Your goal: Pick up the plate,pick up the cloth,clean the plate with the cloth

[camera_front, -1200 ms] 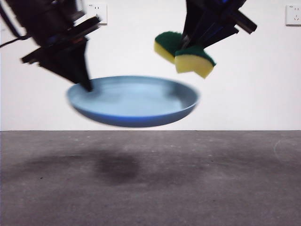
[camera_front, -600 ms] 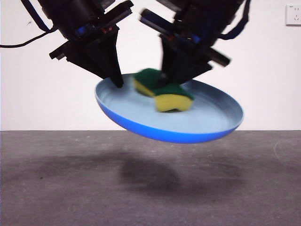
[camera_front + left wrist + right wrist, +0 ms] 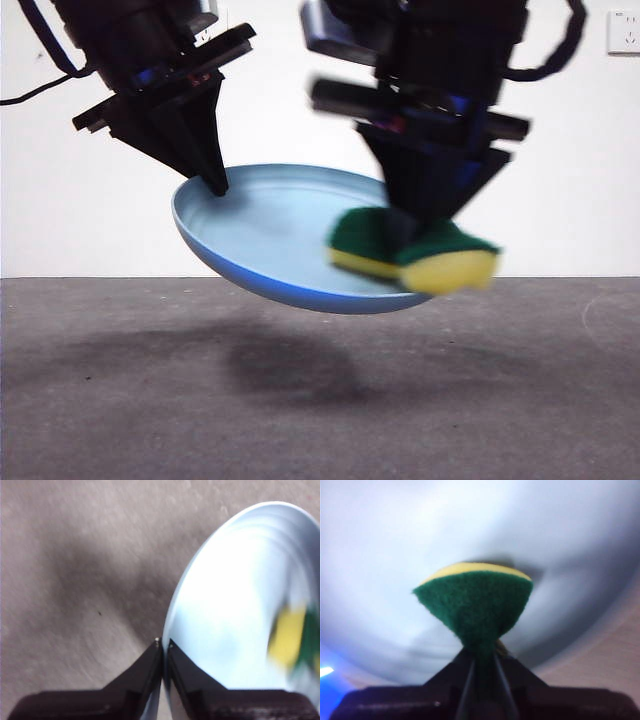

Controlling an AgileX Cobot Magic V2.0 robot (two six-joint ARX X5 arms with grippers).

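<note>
Two pincers share the work above the counter [image 3: 320, 400]. The left pincer [image 3: 163, 647] is clamped on the plate [image 3: 270, 235] at its rim, tilting the bowl toward its partner for access. The right pincer [image 3: 482, 655] is clamped on the cloth [image 3: 415, 255], yellow face against the plate's near rim, likely mid-wipe.

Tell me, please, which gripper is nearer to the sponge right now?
Right. The right gripper is clamped on the sponge, over the plate. The left gripper pinches the plate's rim at the opposite edge, apart from the sponge.
</note>
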